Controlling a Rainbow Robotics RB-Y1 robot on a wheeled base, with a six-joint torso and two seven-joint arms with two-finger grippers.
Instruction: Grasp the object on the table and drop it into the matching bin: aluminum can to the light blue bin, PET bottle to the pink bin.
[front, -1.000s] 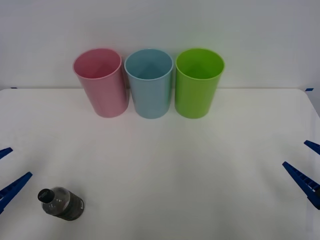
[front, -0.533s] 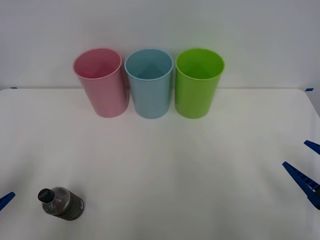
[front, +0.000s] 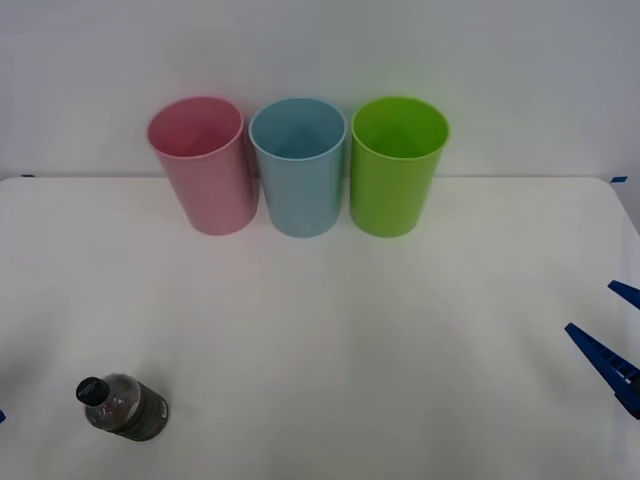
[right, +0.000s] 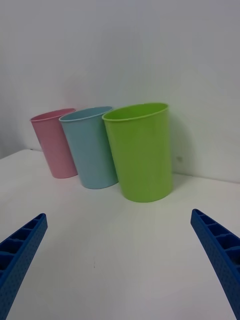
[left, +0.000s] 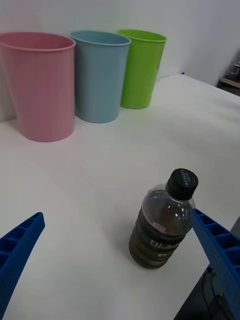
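Only the left gripper (left: 120, 280) has moved: a second ago its blue fingers poked in at the near left edge of the front view, half a second ago just one tip was left, and now barely a speck remains at that edge. Its own wrist camera shows why that matters. The jaws are wide apart and pointed at the bottle (left: 162, 222), which stands upright between the two fingers but farther out, untouched. My reading is that the arm is lining up its approach and the grasp itself has not begun.

The bottle (front: 123, 405) has not shifted. It sits at the near left of the worktop (front: 380, 340), well apart from the cups. The pink bin (front: 203, 165), where it belongs, stands far left in a row against the back, with the light blue bin (front: 299, 167) just beside it and a green cup (front: 395, 165) to the right of that.

Over at the near right edge, the right gripper (right: 120, 265) waits in the same spot as before, jaws apart and holding nothing.

The worktop is plain white and flat, and a bare pale wall (front: 320, 50) rises behind the cups.
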